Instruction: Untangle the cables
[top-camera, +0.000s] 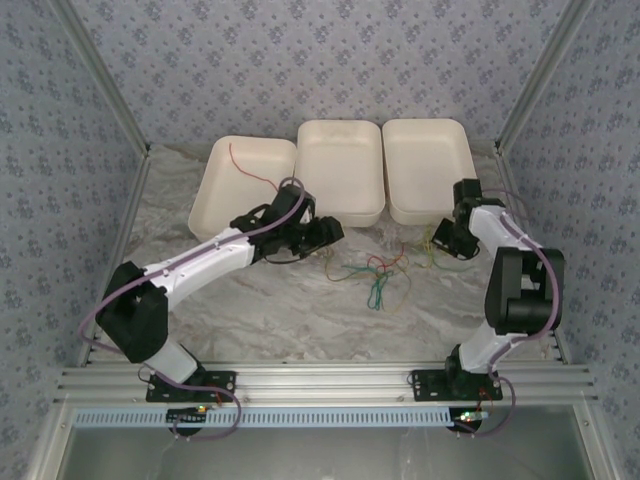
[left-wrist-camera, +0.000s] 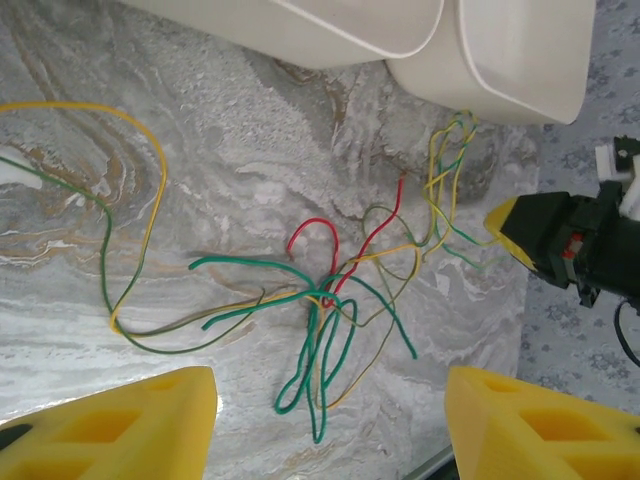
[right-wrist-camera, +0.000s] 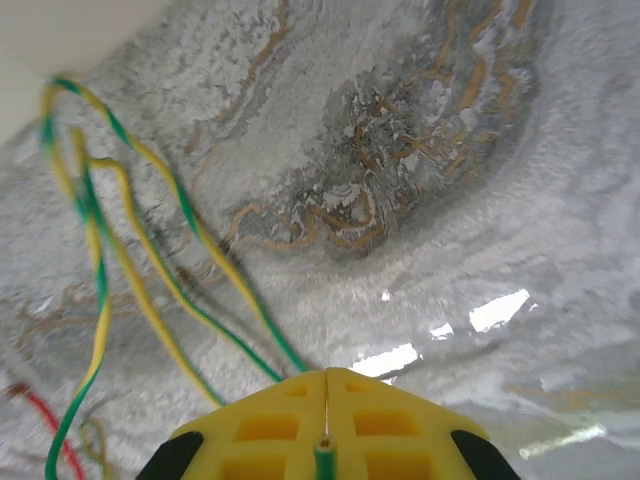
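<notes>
A tangle of thin green, red and yellow cables lies on the marble table top between the two arms. In the left wrist view the knot sits just ahead of my left gripper. That gripper hangs above the table, open, with nothing between its yellow fingers. Left of the tangle in the top view is the same left gripper. My right gripper is shut on a yellow-green striped cable whose green end pokes out behind the pads. It stands at the tangle's right end. One red cable lies in the left tray.
Three white trays stand side by side at the back: left, middle, right. Patterned walls close in both sides. The right gripper's yellow tip shows at the right of the left wrist view.
</notes>
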